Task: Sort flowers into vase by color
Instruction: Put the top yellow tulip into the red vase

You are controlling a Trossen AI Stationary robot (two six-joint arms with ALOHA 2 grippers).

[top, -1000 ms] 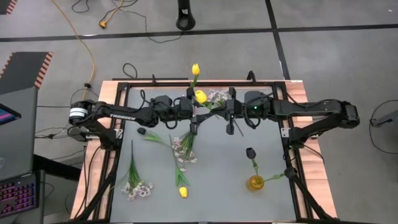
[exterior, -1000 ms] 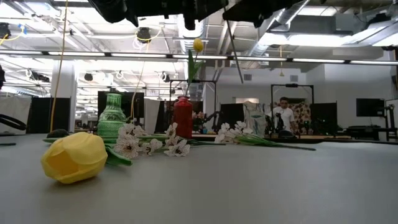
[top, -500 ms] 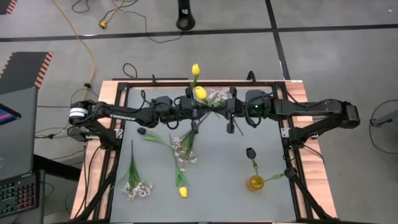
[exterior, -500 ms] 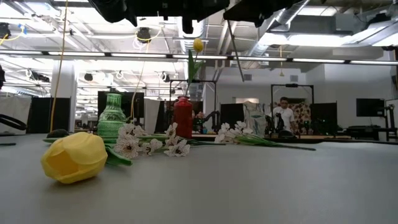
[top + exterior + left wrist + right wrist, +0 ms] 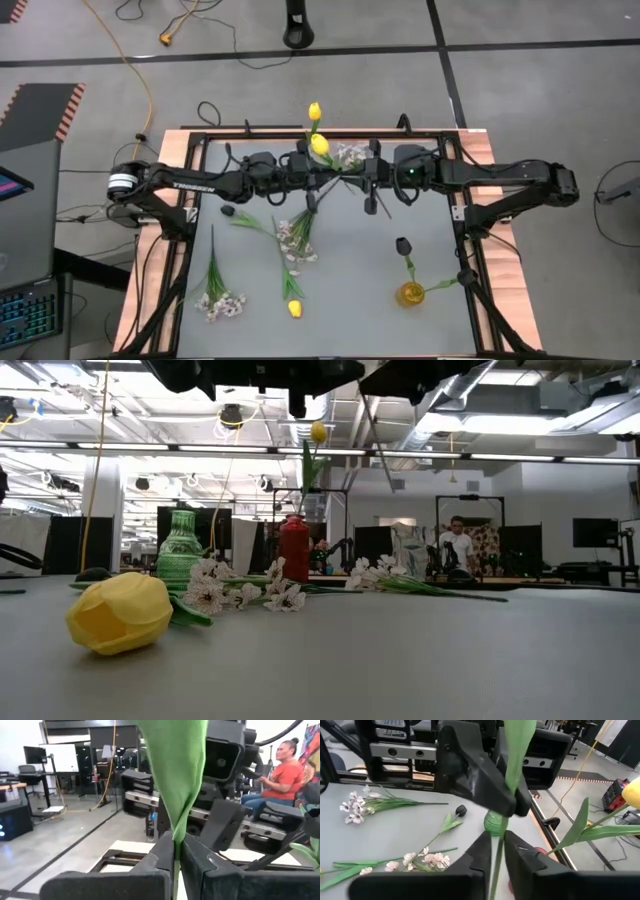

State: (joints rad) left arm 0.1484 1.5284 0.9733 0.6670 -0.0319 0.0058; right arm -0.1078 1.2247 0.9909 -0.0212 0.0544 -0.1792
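Loose flowers lie on the grey surface point(image 5: 350, 300) below the two grippers: a white blossom spray point(image 5: 297, 240) just under them, a second spray point(image 5: 220, 300) toward the left front corner, a yellow tulip point(image 5: 294, 308) lying near the front edge, and a dark tulip point(image 5: 228, 212) lying just below the left arm. Both arms stretch level toward each other across the back of the surface and nearly meet at its middle. The left gripper point(image 5: 177, 851) is clamped on the green stem of a yellow tulip point(image 5: 320, 145), held aloft. The right gripper point(image 5: 496, 854) is starting to open around a green stem point(image 5: 512, 760), close beside the left one. Behind them a red vase point(image 5: 294, 550) holds one upright yellow tulip point(image 5: 318, 432); a green vase point(image 5: 179, 548) stands beside it. Below the right gripper, an amber vase point(image 5: 411, 293) holds a dark tulip point(image 5: 402, 244).
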